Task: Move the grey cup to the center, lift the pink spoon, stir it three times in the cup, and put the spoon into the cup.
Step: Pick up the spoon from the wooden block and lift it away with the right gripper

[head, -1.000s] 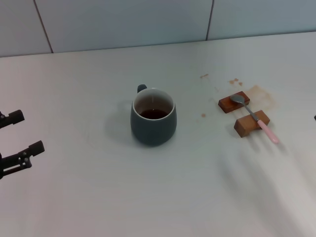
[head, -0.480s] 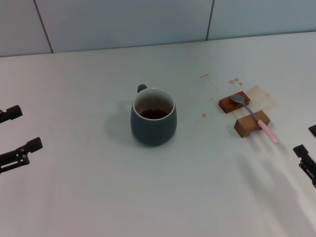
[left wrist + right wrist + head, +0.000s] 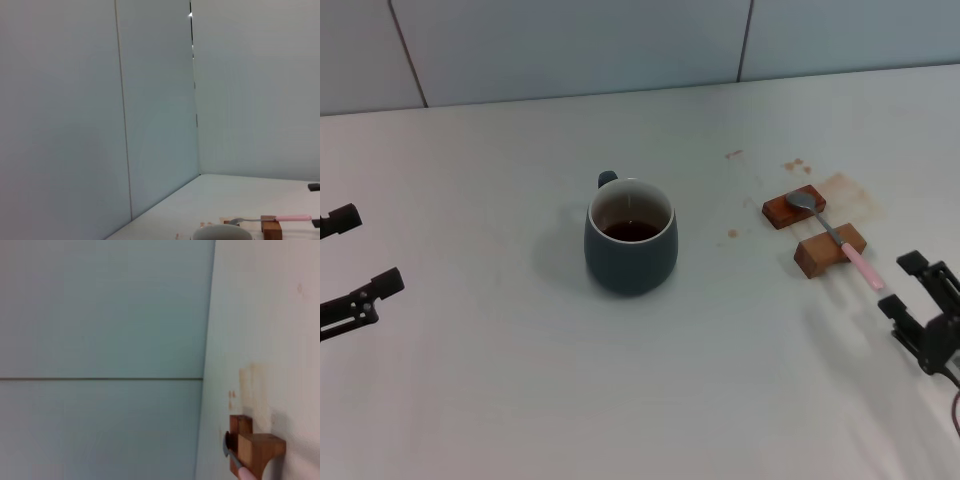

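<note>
- Centrally on the white table [image 3: 520, 400] stands the grey cup [image 3: 630, 250], a squat dark blue-grey mug with a white inside, a pale rim and brown liquid in it; its small loop handle points toward the tiled wall [image 3: 570, 45] at the back.
- To the robot's right of the cup, well apart from it, lie two brown wooden blocks: the far block [image 3: 793, 208] and the near block [image 3: 829, 250].
- Across both blocks rests the pink spoon [image 3: 835, 238]: its grey metal bowl sits on the far block, its neck crosses the near block, and its pale pink handle sticks out past that block toward the table's right edge.
- Brown stains [image 3: 850, 192] mark the table beside and behind the blocks.
- Low at the right edge of the head view is the right gripper [image 3: 912, 298], its black fingers spread apart and holding nothing; it sits near the tip of the spoon's pink handle without touching it.
- At the left edge is the left gripper [image 3: 345, 270], fingers apart and empty, well away from the cup.
- From the left wrist view, the cup's rim [image 3: 222, 231] shows at the bottom, with the spoon [image 3: 272, 219] lying level on a block beyond it.
- From the right wrist view, the two blocks [image 3: 252, 450] appear close by, with the spoon's neck passing between them.
</note>
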`<move>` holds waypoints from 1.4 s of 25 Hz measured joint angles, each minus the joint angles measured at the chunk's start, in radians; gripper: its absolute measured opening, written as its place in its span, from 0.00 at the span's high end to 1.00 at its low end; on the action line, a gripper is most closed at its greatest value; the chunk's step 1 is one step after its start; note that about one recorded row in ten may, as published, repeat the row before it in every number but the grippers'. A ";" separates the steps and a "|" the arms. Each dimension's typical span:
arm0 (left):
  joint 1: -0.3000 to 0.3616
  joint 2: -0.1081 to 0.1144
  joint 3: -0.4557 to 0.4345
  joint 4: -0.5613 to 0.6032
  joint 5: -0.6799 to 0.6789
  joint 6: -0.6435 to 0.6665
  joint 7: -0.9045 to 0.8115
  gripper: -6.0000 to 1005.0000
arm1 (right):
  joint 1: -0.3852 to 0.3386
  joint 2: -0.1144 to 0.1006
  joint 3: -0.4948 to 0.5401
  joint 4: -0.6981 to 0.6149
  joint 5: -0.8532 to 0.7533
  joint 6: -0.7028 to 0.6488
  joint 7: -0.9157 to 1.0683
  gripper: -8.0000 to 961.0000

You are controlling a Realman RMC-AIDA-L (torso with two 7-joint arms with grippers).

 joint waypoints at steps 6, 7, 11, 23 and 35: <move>0.000 -0.004 0.000 0.000 -0.013 -0.001 0.000 0.15 | 0.027 -0.001 -0.002 -0.001 0.000 0.047 0.013 0.15; 0.000 -0.005 0.001 0.000 -0.022 0.000 0.000 0.15 | 0.036 -0.001 -0.003 -0.002 0.000 0.056 0.013 0.15; 0.000 -0.006 0.002 0.000 -0.032 0.001 0.000 0.16 | 0.047 -0.001 -0.003 -0.002 0.000 0.059 0.015 0.15; -0.003 -0.015 0.001 0.000 -0.053 -0.001 0.000 0.16 | 0.094 -0.003 -0.012 -0.021 0.000 0.099 0.042 0.15; -0.003 -0.028 0.001 0.000 -0.084 0.002 0.000 0.16 | 0.128 -0.005 -0.019 -0.030 0.000 0.139 0.045 0.15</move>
